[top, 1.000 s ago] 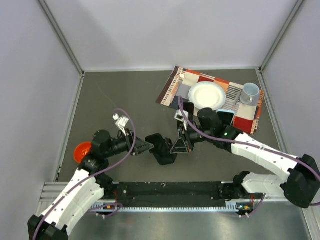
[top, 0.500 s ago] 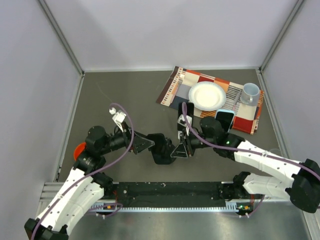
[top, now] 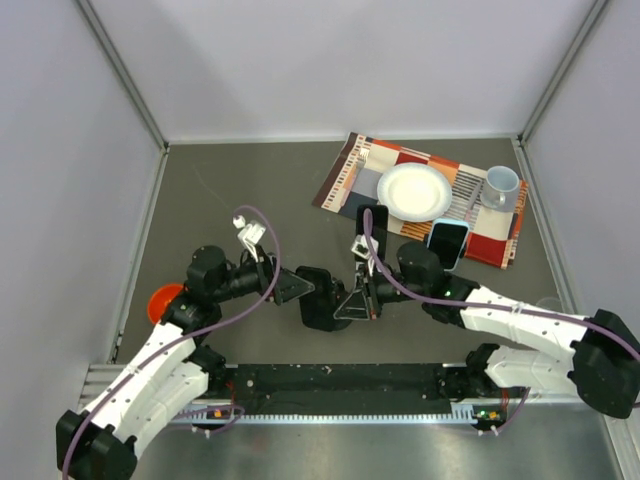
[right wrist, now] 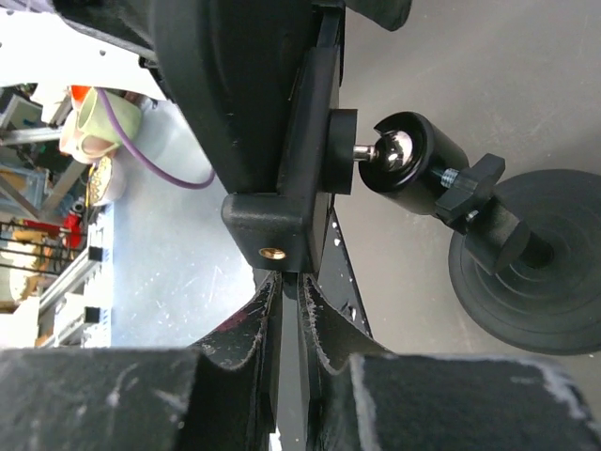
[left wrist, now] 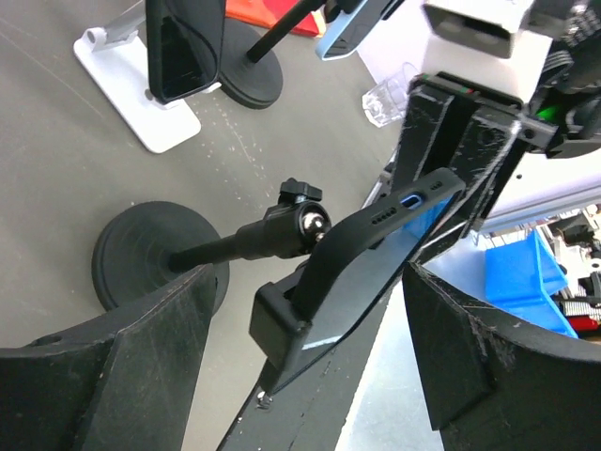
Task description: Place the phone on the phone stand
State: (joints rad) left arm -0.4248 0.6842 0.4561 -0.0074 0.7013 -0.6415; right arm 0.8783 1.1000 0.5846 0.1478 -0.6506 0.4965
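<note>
In the middle of the top view, low in the frame, the two arms meet over a black clamp [top: 322, 297] on a short pole [left wrist: 221, 249] with a round base [left wrist: 141, 256]. The clamp holds a cased phone [left wrist: 376, 249], tilted, its port end toward the upper right of the left wrist view.

The left jaws are wide open. Their fingers [left wrist: 122, 357] sit at the lower left and lower right of the left wrist view, either side of the clamp and clear of it.

The right jaws are pinched down to a thin slit. Their fingertips [right wrist: 263, 310] press in at the clamp's end bracket, low in the right wrist view, and appear to nip it. Whether they also catch the phone's edge I cannot tell. The pole's ball joint [right wrist: 406, 150] shows at the upper right there.

The white stand [left wrist: 141, 108] sits on the worktop [top: 250, 190] at the upper left of the left wrist view. A dark phone [left wrist: 183, 47] stands in it, leaning back. In the top view it lies just below the plate [top: 415, 192], beside the patterned mat [top: 400, 160].

A blue phone [top: 447, 241] shows at the mat's lower edge, and a mug [top: 501, 186] stands on the mat's right end. An orange bowl [top: 160, 302] lies at the left, partly under the left arm.
</note>
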